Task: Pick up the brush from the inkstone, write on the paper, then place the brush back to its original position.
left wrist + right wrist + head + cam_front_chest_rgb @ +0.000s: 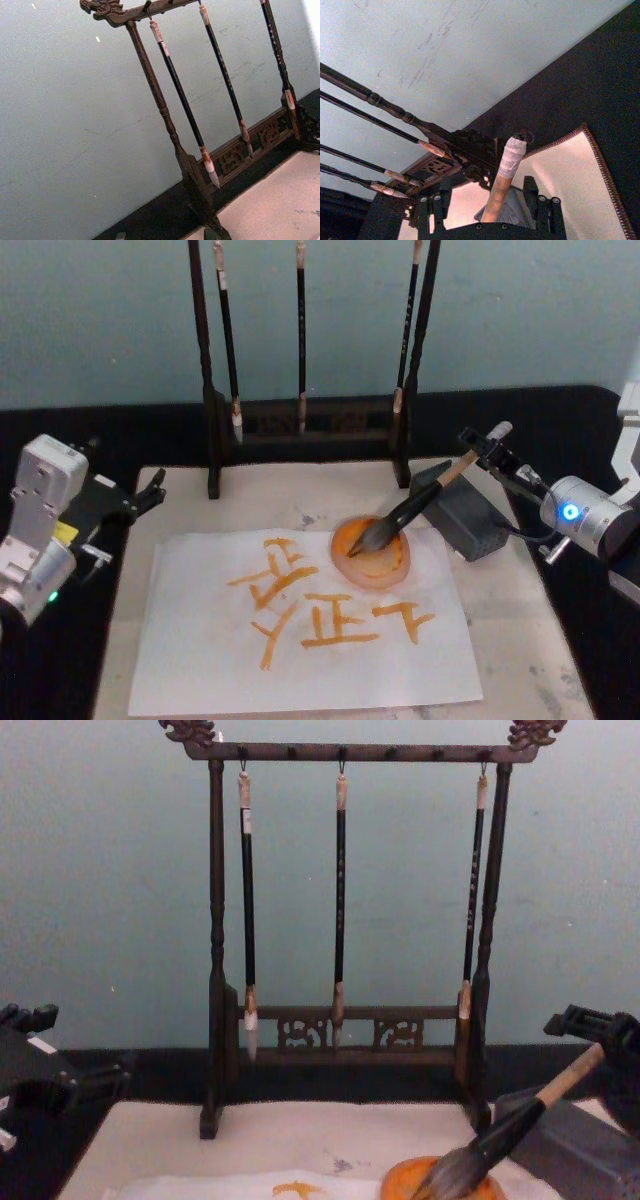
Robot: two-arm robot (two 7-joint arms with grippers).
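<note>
Head view: right gripper (484, 453) open around thick tan-handled calligraphy brush (420, 503), bristles in orange ink dish (371, 552) on white paper sheet (300, 640) with orange strokes. Left gripper (148, 492) open, parked at cream felt mat (520, 620) edge. Chest view: dark wooden brush rack (350, 1030) before pale wall.

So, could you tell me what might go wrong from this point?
The brush leans with its bristles in the orange dish, its upper handle between the right gripper's open fingers; it could tip the dish or pivot as they close. Lifted loaded, it may drip over the orange strokes on the paper. The left gripper sits beside the mat.
</note>
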